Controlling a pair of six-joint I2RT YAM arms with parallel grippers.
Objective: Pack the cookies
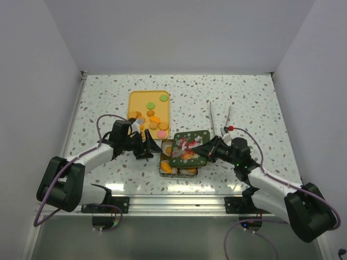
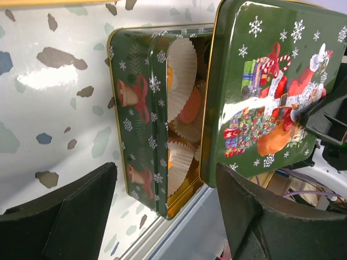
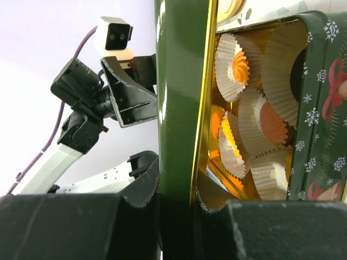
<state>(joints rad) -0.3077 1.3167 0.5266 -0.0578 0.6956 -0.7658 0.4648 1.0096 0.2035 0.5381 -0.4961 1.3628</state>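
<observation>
An open green Christmas tin stands near the table's front edge, and cookies in white paper cups lie inside it. My right gripper is shut on the right edge of the tin's Santa lid and holds it tilted over the tin's right part. In the right wrist view the lid's rim is pinched between my fingers. More loose cookies lie on a yellow tray behind the tin. My left gripper hangs open just left of the tin, holding nothing.
Two thin white sticks lie on the speckled tabletop behind my right arm. The metal rail at the table's front edge runs right beside the tin. White walls close in the left, right and back.
</observation>
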